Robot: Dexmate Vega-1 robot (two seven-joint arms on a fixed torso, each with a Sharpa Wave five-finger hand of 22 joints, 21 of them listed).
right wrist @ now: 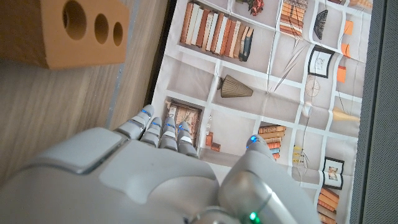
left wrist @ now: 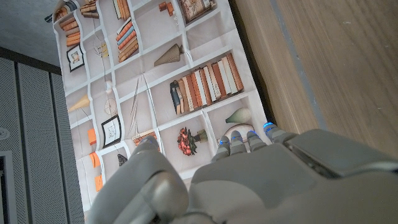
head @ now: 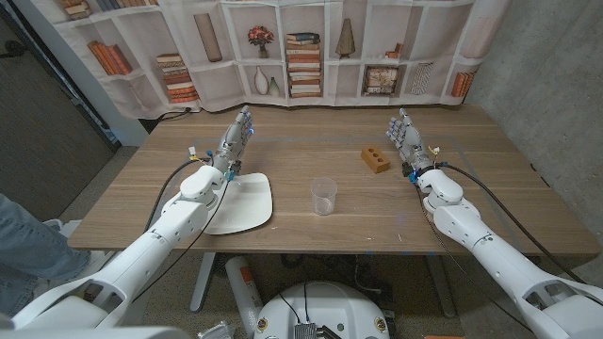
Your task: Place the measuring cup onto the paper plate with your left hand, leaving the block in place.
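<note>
A clear plastic measuring cup (head: 324,196) stands upright on the wooden table near its middle. To its left lies a white paper plate (head: 242,203), partly covered by my left forearm. My left hand (head: 236,141) is raised beyond the plate, fingers straight and apart, holding nothing; its palm side fills the lower part of the left wrist view (left wrist: 261,180). An orange-brown block (head: 375,159) with three holes lies right of the cup, seen close in the right wrist view (right wrist: 62,31). My right hand (head: 407,139) stands just right of the block, fingers extended, empty (right wrist: 155,180).
A curtain printed with bookshelves (head: 301,56) hangs along the table's far edge. A person's leg in jeans (head: 24,235) shows at the left edge. Cables run along both arms.
</note>
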